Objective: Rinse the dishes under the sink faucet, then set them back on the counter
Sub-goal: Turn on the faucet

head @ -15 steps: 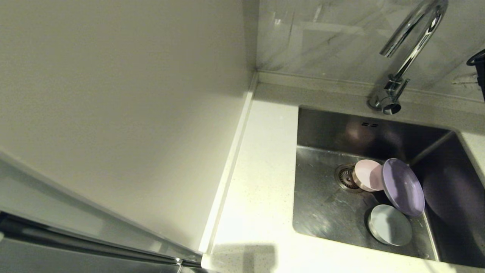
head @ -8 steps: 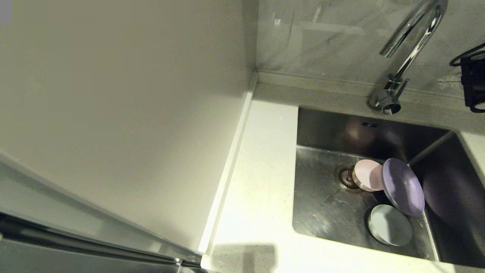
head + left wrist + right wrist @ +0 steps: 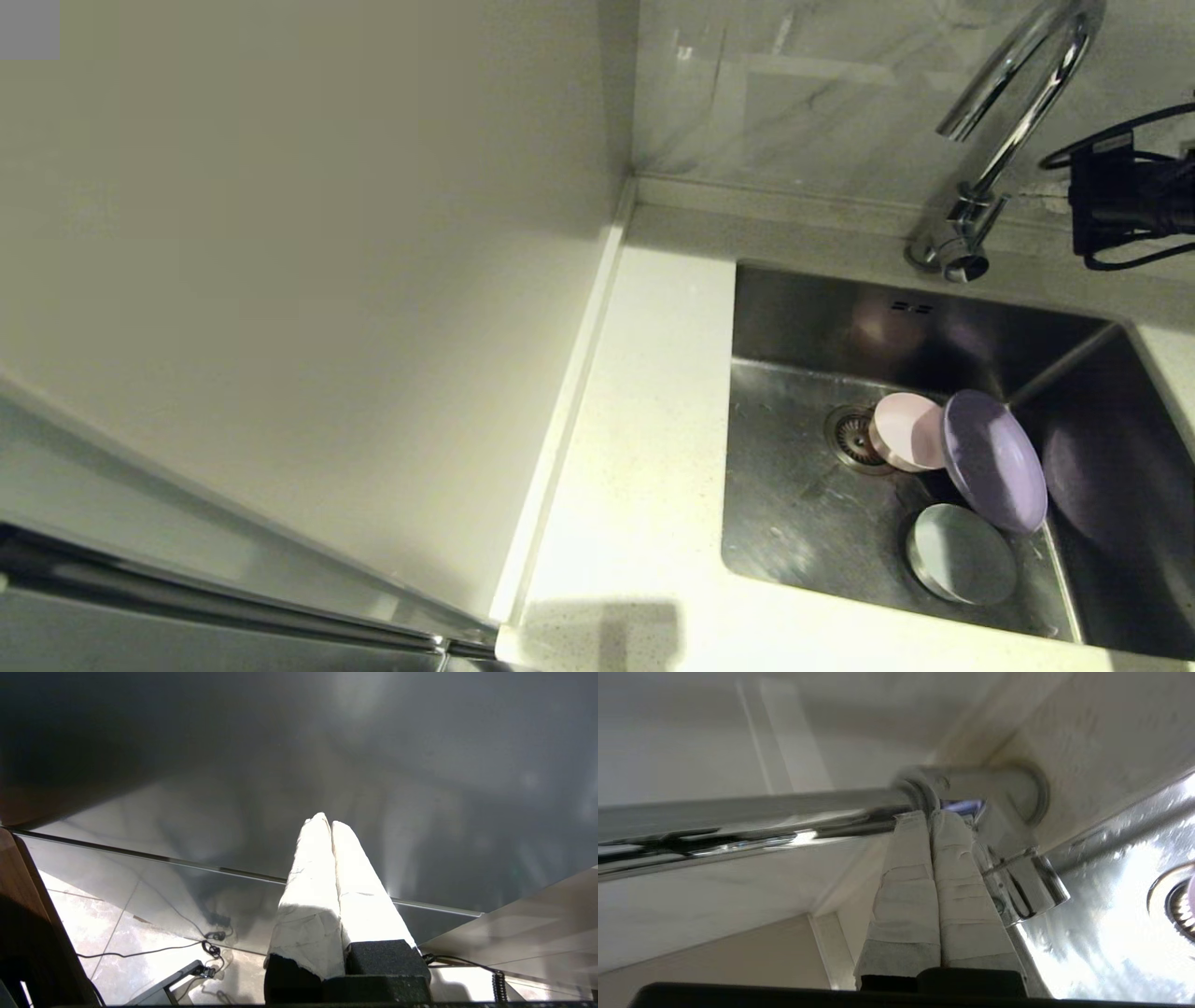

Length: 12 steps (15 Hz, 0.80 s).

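while the right claw (image 3: 930,814) is held shut with nothing between its taped fingers (image 3: 906,877), its tips are seen in the right wrist view close against the base of the faucet (image 3: 1004,140), right by the chrome stem and the short lever (image 3: 1031,882) — whether they actually touch the metal cannot be told. from the head view only the black body of that arm is made out at the right edge, level with the lower stem of the tap, above the back edge of the worktop (image 3: 644,448). no water is seen at the spout.

all three dishes are found inside the sink (image 3: 794,523), none on the worktop. the pink bowl (image 3: 906,431) is tipped on its side just beside the strainer drain (image 3: 851,437); the lilac plate (image 3: 994,460) is propped at a slant against the basin's right wall, overlapping the pink bowl's edge; the blue-white bowl (image 3: 962,553) is set on the sink floor just in front of the plate.

the left claw (image 3: 331,822) is parked away from the sink — its padded fingers are pressed together, empty, before a grey cabinet panel.
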Tool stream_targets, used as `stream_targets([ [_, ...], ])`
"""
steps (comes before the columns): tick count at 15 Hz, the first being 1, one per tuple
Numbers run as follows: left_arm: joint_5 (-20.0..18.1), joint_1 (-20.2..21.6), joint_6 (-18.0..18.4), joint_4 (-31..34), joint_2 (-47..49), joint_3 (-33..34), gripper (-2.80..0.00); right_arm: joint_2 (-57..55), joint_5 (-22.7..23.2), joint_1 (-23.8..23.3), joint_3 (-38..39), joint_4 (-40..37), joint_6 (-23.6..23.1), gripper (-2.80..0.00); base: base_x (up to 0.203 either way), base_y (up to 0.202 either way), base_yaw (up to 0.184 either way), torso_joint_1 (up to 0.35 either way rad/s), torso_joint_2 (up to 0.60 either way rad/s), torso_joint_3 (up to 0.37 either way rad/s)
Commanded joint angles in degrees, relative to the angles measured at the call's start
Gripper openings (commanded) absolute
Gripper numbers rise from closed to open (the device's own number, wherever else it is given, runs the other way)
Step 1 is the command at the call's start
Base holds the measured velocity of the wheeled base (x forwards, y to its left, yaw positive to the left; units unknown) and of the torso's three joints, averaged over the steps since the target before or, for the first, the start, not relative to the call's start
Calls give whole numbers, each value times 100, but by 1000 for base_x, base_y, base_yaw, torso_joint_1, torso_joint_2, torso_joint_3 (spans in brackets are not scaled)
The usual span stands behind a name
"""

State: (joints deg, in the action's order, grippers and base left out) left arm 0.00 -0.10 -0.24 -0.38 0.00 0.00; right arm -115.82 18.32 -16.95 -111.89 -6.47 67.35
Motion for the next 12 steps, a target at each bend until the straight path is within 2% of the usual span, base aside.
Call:
stream_targets([
  [1,0,1,-2,3,0,18,-280,-117,92,131,-16,12,347,-280,0,0,0,0,0,0],
  [6,0,1,-2,2,0,18,-280,-167,502,198,-29,-113,409,-280,0,0,0,0,0,0],
  [8,0,1,-2,-6,0,18,-280,-131,720,72,-110,-478,145,-280,0,0,0,0,0,0],
  [12,0,1,-2,-6,0,18,-280,-64,760,7,-114,-977,-380,-280,0,0,0,0,0,0],
])
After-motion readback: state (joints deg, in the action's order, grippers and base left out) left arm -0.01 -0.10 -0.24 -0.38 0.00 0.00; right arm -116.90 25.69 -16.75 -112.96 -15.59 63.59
